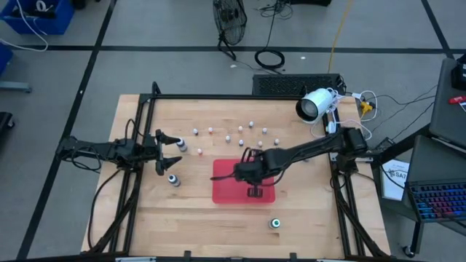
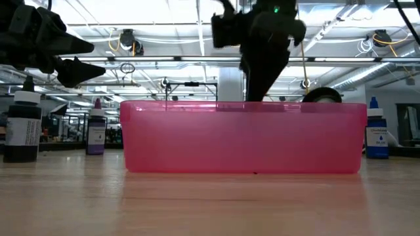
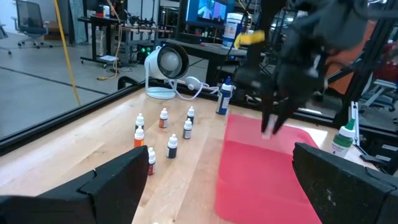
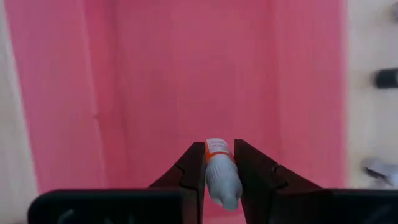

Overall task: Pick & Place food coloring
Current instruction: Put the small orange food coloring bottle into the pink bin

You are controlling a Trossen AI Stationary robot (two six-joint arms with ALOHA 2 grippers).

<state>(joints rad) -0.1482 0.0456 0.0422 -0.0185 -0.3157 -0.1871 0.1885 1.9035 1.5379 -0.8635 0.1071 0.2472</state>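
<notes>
The right end effector (image 4: 219, 171) was clamped on a small food coloring bottle (image 4: 221, 174) above the red tray (image 4: 149, 81); an early release risked it bouncing or rolling out, while the left end effector (image 1: 172, 151) waited wide open over the desk (image 1: 306, 218).

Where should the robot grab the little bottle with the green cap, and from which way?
Probably by its round sides just under the cap, coming straight down from above. The green-capped bottle stands upright and alone on the table, apart from the red tray, so the jaws have room to close on either side of it.
</notes>
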